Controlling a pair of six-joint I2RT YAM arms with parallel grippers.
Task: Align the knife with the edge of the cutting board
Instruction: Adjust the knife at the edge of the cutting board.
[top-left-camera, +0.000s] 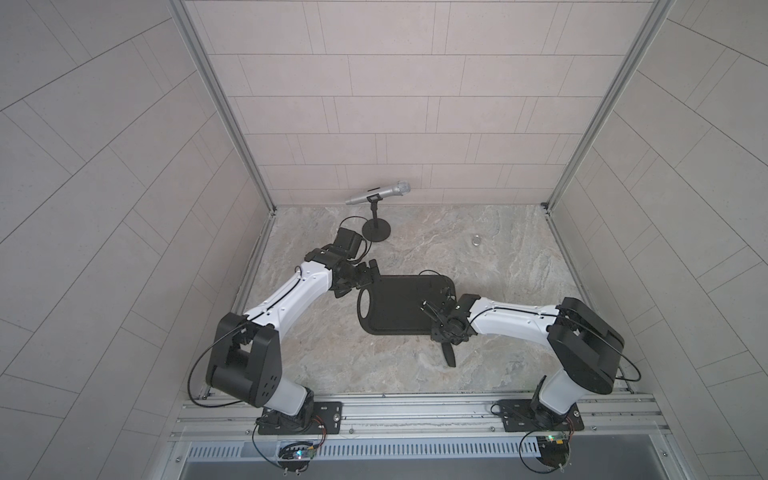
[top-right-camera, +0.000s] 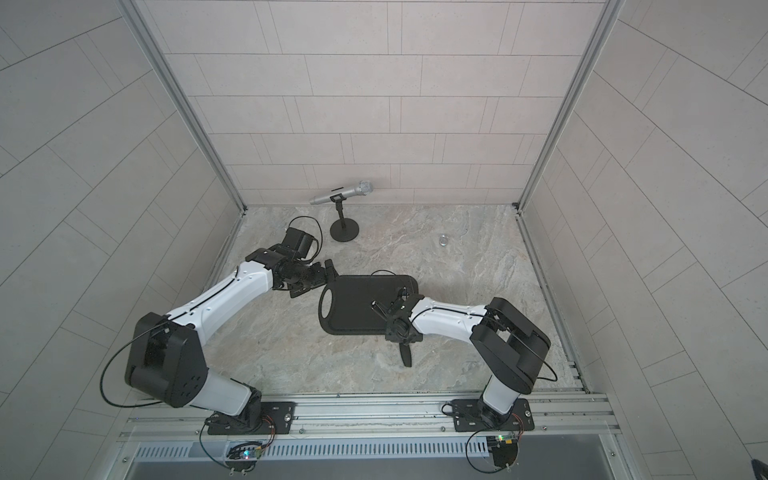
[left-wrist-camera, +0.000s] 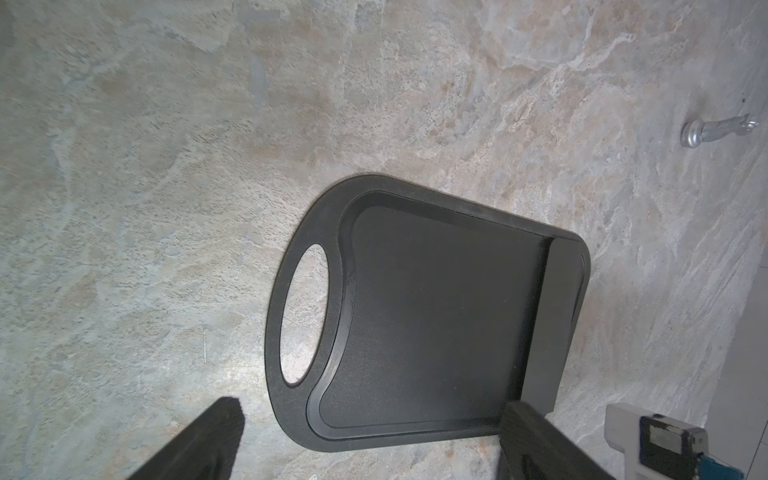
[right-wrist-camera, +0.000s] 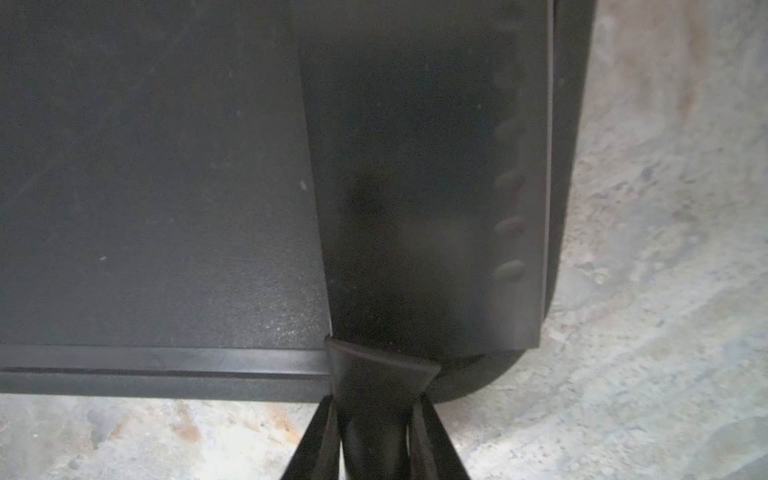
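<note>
The matte-black cutting board (top-left-camera: 399, 307) (top-right-camera: 357, 305) lies flat in the middle, its oval hole at the left end. The black knife (top-left-camera: 449, 355) (top-right-camera: 405, 355) lies along the board's right end. Its broad blade (right-wrist-camera: 415, 187) (left-wrist-camera: 557, 316) lies over the rim groove and its handle juts off the near edge. My right gripper (right-wrist-camera: 378, 415) (top-left-camera: 442, 336) is shut on the knife's handle just behind the blade, one finger on each side. Beside the board's far left corner, my left gripper (left-wrist-camera: 372, 409) (top-left-camera: 365, 276) stands wide open and holds nothing.
A silver microphone (top-left-camera: 378, 193) sits on a stand with a round black base (top-left-camera: 377, 230) at the back left. A small silvery object (top-left-camera: 476, 240) (left-wrist-camera: 698, 133) stands at the back right. Tiled walls close three sides; a metal rail (top-left-camera: 415, 409) runs along the front.
</note>
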